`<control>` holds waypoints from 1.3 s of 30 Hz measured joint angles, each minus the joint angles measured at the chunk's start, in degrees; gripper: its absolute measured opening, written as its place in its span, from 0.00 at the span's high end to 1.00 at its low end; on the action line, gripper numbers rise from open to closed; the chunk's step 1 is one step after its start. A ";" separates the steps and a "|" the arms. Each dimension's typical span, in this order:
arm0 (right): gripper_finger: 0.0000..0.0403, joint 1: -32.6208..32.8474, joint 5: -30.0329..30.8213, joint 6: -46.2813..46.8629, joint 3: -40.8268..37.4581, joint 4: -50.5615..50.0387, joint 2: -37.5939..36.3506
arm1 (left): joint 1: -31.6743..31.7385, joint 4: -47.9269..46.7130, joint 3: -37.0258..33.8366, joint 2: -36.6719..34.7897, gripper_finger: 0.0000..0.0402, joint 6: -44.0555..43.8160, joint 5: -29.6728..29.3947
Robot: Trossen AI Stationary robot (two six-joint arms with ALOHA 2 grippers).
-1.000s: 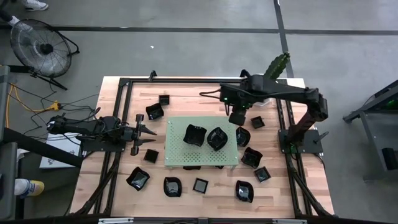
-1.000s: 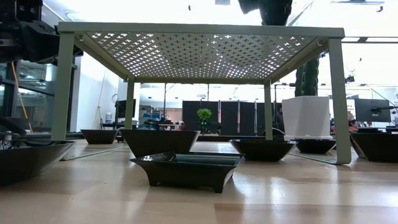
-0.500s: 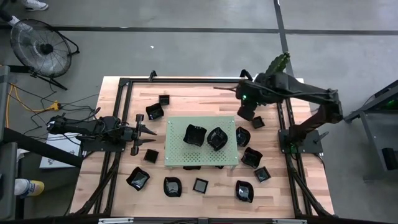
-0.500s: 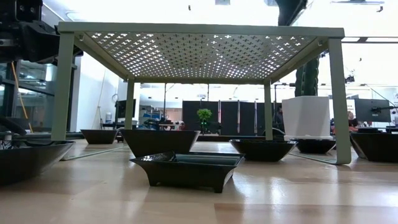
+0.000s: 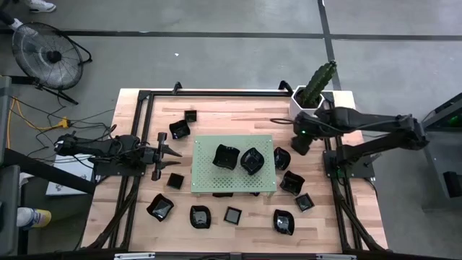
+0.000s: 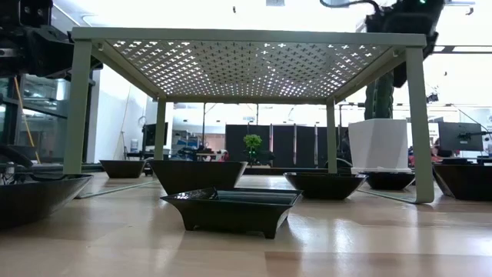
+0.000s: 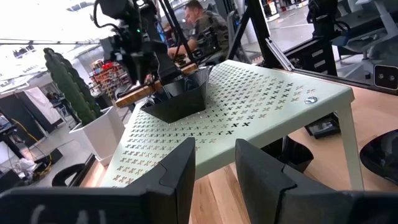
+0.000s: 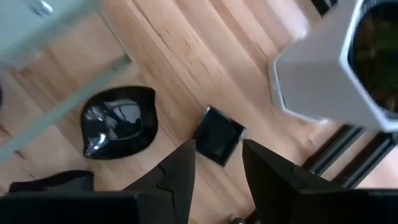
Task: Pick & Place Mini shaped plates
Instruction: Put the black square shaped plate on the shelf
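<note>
Two glossy black mini plates (image 5: 225,155) (image 5: 252,160) sit on top of the green perforated board (image 5: 232,180), which stands on legs at the table's middle. Several more lie on the wood around it, such as a petal-edged one (image 8: 119,127) and a small square one (image 8: 217,135). My right gripper (image 8: 217,149) hangs open and empty above the square plate, pointing steeply down, near the white pot. My left gripper (image 7: 214,155) waits open and level at the table's left (image 5: 173,152), facing the board.
A white hexagonal pot (image 5: 307,97) with a cactus stands at the far right corner, close to my right gripper. Black frame rails (image 5: 137,144) run along the table's edges. More plates (image 5: 200,216) lie along the near side. A person shows beyond the table in the left wrist view.
My right gripper has swung from above the board's far right corner toward the table's right edge and come down, rolling about its own axis. It now hangs over the small square plate beside the pot. Its fingers have stayed apart and empty.
</note>
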 joint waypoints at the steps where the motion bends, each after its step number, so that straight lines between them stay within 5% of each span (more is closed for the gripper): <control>1: 0.68 -0.01 -0.11 0.35 -1.23 0.22 -1.08 | 0.00 0.02 0.00 0.01 0.72 0.00 -0.01; 20: 0.68 0.00 -8.33 4.82 -23.63 14.04 -9.15 | 0.00 0.01 0.00 -0.01 0.72 0.00 0.00; 26: 0.68 -0.02 -8.59 1.90 -26.36 18.61 -9.15 | 0.00 0.00 0.00 0.01 0.72 0.00 0.00; 39: 0.68 -0.64 -4.85 19.86 -26.68 25.71 -9.10 | 0.00 0.00 0.00 -0.01 0.72 0.00 -0.01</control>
